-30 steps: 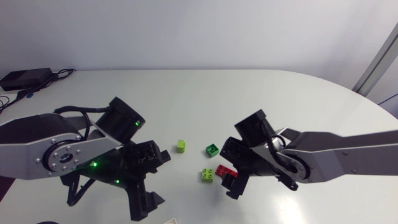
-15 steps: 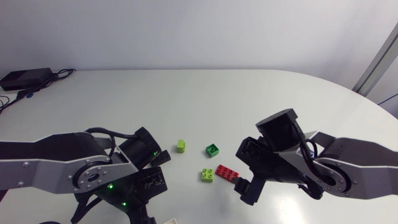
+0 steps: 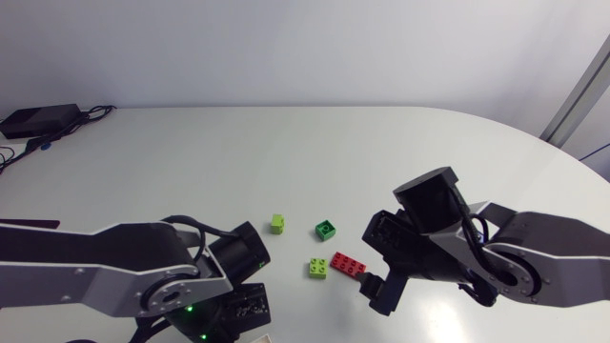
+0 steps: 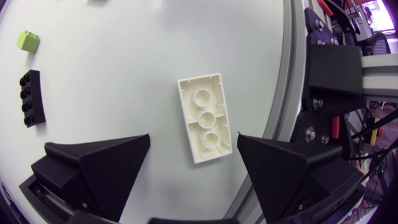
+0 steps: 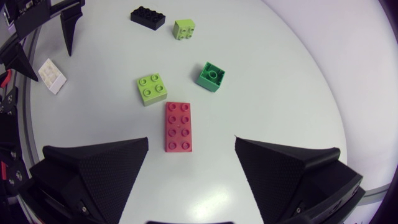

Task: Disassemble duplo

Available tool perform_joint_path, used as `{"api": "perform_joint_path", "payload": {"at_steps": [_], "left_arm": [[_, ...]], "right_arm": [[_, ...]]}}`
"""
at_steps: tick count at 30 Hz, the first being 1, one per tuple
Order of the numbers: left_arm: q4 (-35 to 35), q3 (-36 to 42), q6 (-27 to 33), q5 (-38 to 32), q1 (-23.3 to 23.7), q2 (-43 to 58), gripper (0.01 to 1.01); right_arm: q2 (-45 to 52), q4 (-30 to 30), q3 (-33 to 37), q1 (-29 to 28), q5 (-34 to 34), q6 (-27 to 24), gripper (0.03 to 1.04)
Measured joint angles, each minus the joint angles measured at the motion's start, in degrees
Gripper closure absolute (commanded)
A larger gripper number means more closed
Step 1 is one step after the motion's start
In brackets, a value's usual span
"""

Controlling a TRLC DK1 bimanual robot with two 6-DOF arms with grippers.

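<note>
The right gripper (image 5: pixel 191 139) hangs released above the table (image 5: pixel 267 74), its fingers spread wide, and the red brick (image 5: pixel 178 127) lies flat, studs up, in the gap between the fingertips, touched by neither. Just left of the red brick sits a lime square brick (image 5: pixel 152 89) and, ahead of it, a dark green brick (image 5: pixel 211 76), with a small lime brick (image 5: pixel 185 28) and a black brick (image 5: pixel 148 17) farther left. The left gripper (image 4: pixel 193 138) is likewise spread open, and a white brick (image 4: pixel 205 118) lies hollow side up between its fingertips, untouched, close to the table's edge.
</note>
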Motion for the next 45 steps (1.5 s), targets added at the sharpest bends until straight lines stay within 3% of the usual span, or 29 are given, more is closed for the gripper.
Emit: {"api": "perform_joint_path", "payload": {"at_steps": [5, 7, 8, 10, 11, 18, 26, 29, 30, 33, 34, 39, 45], "left_arm": [[4.0, 2.4, 0.0, -2.5, -0.8, 3.5, 0.061], [5.9, 3.2, 0.0, -4.6, -0.7, 4.7, 0.126], [6.6, 3.6, 0.0, -5.3, -0.6, 5.3, 0.241], [7.7, 4.7, 0.0, -6.6, 0.0, 6.5, 0.621], [8.4, 5.0, 0.0, -6.9, 0.4, 7.0, 0.71], [10.1, 5.6, 1.0, -7.9, 1.8, 7.7, 0.728], [14.7, 10.8, 6.1, -9.7, 10.1, 12.5, 0.728], [15.7, 12.6, 6.8, -9.9, 10.7, 14.1, 0.711], [16.1, 12.8, 6.8, -9.9, 10.7, 14.2, 0.628], [16.5, 12.9, 6.8, -9.9, 10.6, 14.1, 0.111], [16.5, 12.8, 6.8, -9.9, 10.7, 13.7, 0.033], [19.1, 12.3, 6.7, -9.8, 12.2, 4.7, 0.039], [19.1, 12.3, 5.6, -9.9, 14.8, -10.3, 0.039]], "right_arm": [[-1.1, -0.2, -1.0, 0.0, -0.2, 0.0, 0.06], [-1.6, -0.2, -1.6, 0.0, -0.3, 0.0, 0.06], [-1.8, -0.2, -2.0, -0.1, -0.3, 0.0, 0.06], [-2.1, -0.2, -2.4, -0.3, -0.7, 0.0, 0.06], [-2.3, -0.2, -2.6, -0.4, -0.7, 0.0, 0.06], [-3.3, -0.4, -3.3, -1.5, -1.2, -0.1, 0.06], [-3.7, -0.6, -3.3, -1.9, -1.7, -0.1, 0.06], [-4.8, -0.8, -3.7, -1.9, -1.8, -0.1, 0.06], [-5.3, -1.2, -4.0, -1.9, -1.8, -0.1, 0.06], [-7.2, -2.2, -4.9, -1.9, -2.2, -0.3, 0.06], [-8.0, -3.0, -5.0, -1.9, -2.2, -0.3, 0.06], [-12.2, -6.6, -5.1, -1.9, -2.2, -0.5, 0.06], [-18.7, -15.3, -3.4, -1.7, -1.9, 0.6, 0.06]]}}
